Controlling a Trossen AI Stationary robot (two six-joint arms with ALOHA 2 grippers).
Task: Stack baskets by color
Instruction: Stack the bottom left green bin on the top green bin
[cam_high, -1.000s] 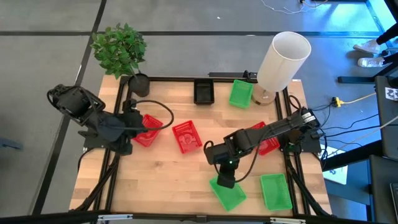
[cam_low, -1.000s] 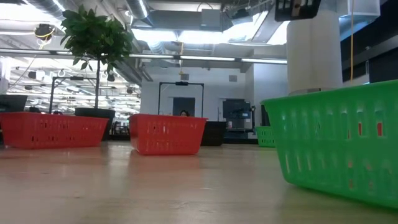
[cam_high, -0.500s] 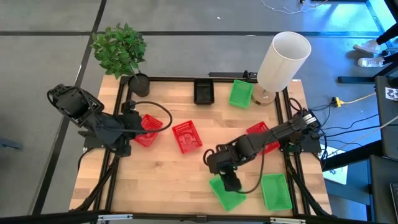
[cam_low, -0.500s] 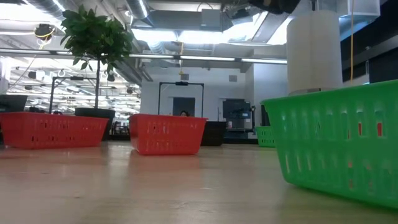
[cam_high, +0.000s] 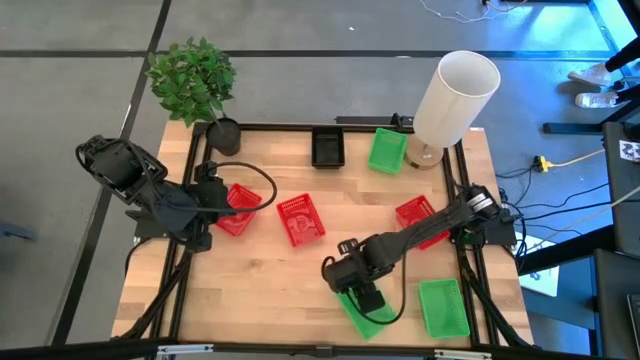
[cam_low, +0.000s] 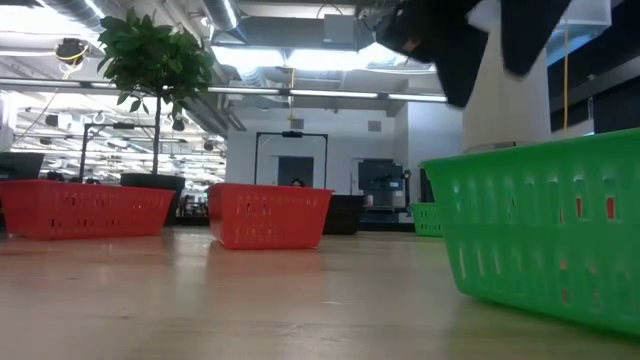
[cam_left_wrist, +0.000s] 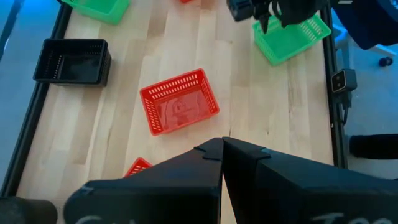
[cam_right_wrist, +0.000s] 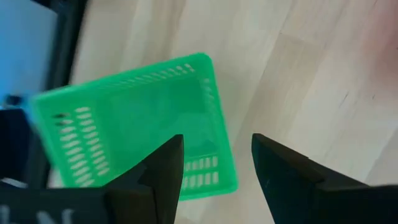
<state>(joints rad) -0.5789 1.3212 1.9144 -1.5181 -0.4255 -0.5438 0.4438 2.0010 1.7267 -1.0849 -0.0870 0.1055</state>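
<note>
Near the table's front edge a green basket (cam_high: 368, 315) (cam_right_wrist: 130, 121) (cam_low: 540, 230) rests on its base. My right gripper (cam_high: 366, 298) (cam_right_wrist: 217, 152) (cam_low: 490, 70) hangs open just above it, pointing down. One finger is over the inside and one over the bare table, on either side of one end wall. A second green basket (cam_high: 443, 307) lies to its right and a third (cam_high: 387, 150) at the far edge. Three red baskets (cam_high: 238, 208) (cam_high: 300, 219) (cam_high: 420, 220) and a black basket (cam_high: 328, 147) also stand on the table. My left gripper (cam_left_wrist: 222, 146) is shut, raised at the left.
A tall white cylinder (cam_high: 455, 95) stands at the far right corner and a potted plant (cam_high: 195, 85) at the far left. Black frame rails (cam_high: 185, 260) run along the table's sides. Bare wood lies in the near left part.
My right gripper has sunk toward the green basket near the table's front edge, with its wrist rolling. In the low view it has dropped into the picture from above. No basket has moved.
</note>
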